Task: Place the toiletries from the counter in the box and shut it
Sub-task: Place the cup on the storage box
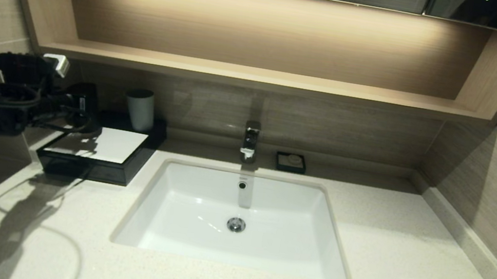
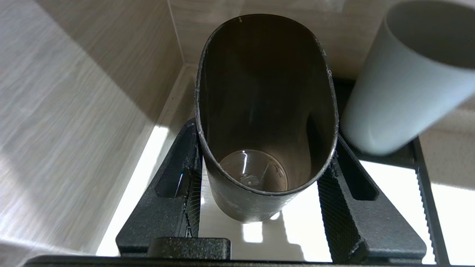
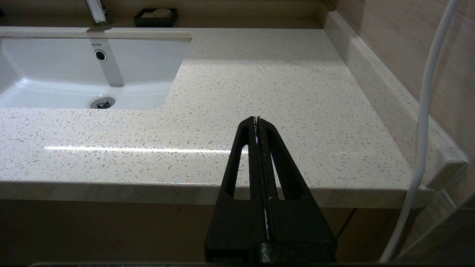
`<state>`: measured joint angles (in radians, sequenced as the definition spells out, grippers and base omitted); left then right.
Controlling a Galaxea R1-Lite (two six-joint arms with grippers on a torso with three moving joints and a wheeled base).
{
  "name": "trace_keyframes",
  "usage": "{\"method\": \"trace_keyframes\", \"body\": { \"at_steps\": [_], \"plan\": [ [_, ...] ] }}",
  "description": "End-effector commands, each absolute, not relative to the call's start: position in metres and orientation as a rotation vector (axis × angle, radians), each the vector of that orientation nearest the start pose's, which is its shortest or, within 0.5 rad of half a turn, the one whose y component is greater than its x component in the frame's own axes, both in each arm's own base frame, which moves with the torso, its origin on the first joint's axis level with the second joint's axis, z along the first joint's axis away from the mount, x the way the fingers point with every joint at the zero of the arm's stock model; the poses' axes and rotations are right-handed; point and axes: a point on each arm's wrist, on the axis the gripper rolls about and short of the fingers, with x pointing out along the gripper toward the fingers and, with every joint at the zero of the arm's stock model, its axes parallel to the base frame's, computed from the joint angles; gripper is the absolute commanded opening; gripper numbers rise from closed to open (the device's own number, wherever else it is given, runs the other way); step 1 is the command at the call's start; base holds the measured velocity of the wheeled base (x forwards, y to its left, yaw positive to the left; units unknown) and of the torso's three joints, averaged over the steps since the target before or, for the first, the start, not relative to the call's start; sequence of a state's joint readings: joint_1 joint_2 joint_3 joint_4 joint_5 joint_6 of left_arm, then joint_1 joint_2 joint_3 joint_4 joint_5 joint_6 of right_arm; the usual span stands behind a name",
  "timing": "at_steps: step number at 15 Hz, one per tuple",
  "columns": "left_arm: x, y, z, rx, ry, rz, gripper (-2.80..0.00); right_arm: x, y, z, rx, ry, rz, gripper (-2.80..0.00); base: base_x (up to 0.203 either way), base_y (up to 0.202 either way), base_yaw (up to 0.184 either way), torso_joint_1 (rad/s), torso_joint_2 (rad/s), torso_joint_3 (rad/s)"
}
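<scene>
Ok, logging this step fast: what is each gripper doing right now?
Left gripper: shut on the dark cup, above the box.
Right gripper: shut, holding nothing, parked at the counter edge.

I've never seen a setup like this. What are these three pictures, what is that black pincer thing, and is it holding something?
It is a two-armed robot at a bathroom counter with a sink. The wide picture comes from a camera on its head; the other two come from cameras on its wrists, looking along the fingers.

The left gripper, a two-fingered pincer, is closed around a dark cup, seen from above, over the black box with the white top panel. A white cup stands just beside it. By the faucet sits a small black soap dish.

The right gripper waits shut, in front of the counter's edge, holding nothing.

No wrapped toiletries show anywhere in these pictures.
</scene>
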<state>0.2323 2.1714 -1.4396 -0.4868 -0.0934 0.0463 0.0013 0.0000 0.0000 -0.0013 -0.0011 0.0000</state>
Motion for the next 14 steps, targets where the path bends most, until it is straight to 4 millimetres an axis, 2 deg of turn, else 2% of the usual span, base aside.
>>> {"method": "trace_keyframes", "body": {
  "at_steps": [1, 14],
  "plan": [
    [0.445, 0.103, 0.159, -0.001, 0.242, 0.133, -2.8, -0.023, 0.0, 0.076, 0.0, -0.001, 0.0, -2.8, 0.0, 0.0, 0.0, 0.0, 0.0, 0.0],
    [0.464, 0.102, 0.154, -0.026, 0.219, 0.124, -2.8, -0.023, 0.0, 0.075, 0.0, 0.0, 0.0, -2.8, 0.0, 0.0, 0.0, 0.0, 0.0, 0.0]
  ]
}}
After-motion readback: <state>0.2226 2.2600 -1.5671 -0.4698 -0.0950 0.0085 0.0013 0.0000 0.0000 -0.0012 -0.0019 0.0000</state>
